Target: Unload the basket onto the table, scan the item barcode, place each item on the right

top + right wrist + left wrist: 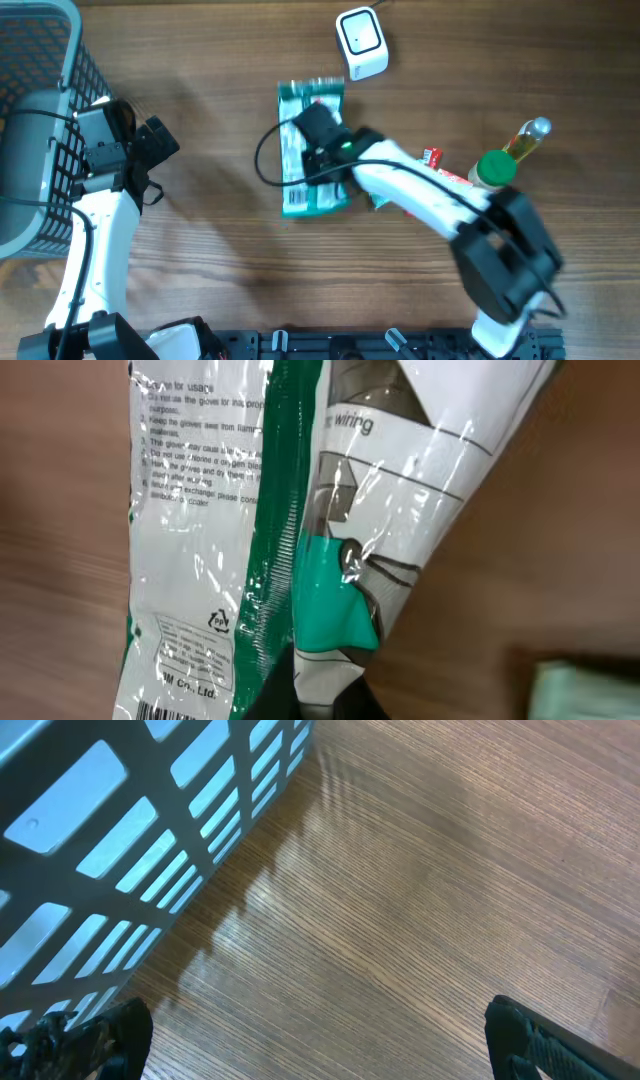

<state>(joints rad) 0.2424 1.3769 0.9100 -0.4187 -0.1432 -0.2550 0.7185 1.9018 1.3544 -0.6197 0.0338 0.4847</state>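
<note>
– Where's the packet (pixel 300 195)?
– Held up off the table (pixel 220 260), middle of the overhead frame, below the white scanner (pixel 361 42) and very close to it.
– Has the right gripper (pixel 318 140) got it?
– Yes. Its jaws are closed, and the right wrist view shows the film bunched where they pinch it at the bottom edge.
– And the left gripper (pixel 150 145)?
– Spread wide with nothing between its fingers (pixel 100 1040), over bare wood beside the grey basket (pixel 70 60) at the left.
</note>
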